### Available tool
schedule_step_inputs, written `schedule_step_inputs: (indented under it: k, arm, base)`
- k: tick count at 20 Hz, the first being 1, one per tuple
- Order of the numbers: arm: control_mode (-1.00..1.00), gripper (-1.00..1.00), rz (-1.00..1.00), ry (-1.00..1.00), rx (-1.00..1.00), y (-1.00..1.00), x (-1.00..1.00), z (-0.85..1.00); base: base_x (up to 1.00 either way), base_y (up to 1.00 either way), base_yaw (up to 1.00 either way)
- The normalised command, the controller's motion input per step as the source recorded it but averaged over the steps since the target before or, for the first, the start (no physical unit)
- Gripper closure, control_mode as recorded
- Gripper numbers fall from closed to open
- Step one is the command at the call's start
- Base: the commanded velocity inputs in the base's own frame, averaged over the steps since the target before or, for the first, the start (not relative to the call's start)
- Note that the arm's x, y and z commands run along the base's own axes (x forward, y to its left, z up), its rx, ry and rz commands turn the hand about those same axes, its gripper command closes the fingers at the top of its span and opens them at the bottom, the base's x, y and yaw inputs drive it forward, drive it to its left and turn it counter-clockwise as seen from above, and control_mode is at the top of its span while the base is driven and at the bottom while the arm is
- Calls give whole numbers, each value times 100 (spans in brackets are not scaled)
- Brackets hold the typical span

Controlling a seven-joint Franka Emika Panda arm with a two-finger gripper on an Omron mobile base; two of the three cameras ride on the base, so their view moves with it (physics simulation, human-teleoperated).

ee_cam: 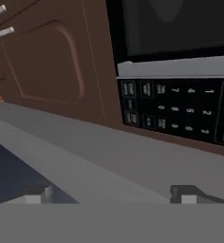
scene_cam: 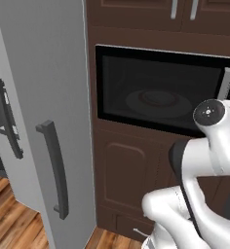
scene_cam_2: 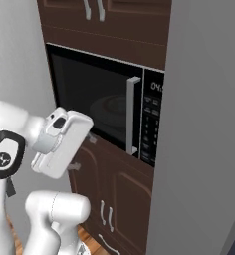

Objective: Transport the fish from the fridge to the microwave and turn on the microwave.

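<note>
The microwave (scene_cam: 161, 92) sits built into brown cabinets (scene_cam: 131, 175), filling the upper middle of the left base view, door shut, white turntable (scene_cam: 158, 102) dim behind the glass. In the right base view its grey door handle (scene_cam_2: 133, 114) and keypad strip (scene_cam_2: 152, 124) butt against a grey panel at the right edge. The fridge (scene_cam: 44, 121) borders the microwave at left in the left base view. The hand view shows the keypad close, rolled sideways, and the claw (ee_cam: 111, 193) spread wide, holding nothing.
</note>
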Motion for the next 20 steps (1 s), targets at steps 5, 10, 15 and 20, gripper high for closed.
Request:
schedule_step_inputs:
  k: [5,10,15,20]
  arm:
    - [-100,100,0,-16,0,-18,0,-56]
    - [-100,100,0,-15,0,-31,-9,-54]
    - [-100,100,0,-15,0,-36,-4,-57]
    - [-100,100,0,-9,-1,-16,0,-56]
  base:
    - [0,0,0]
    - [0,0,0]
    - [0,0,0]
    - [0,0,0]
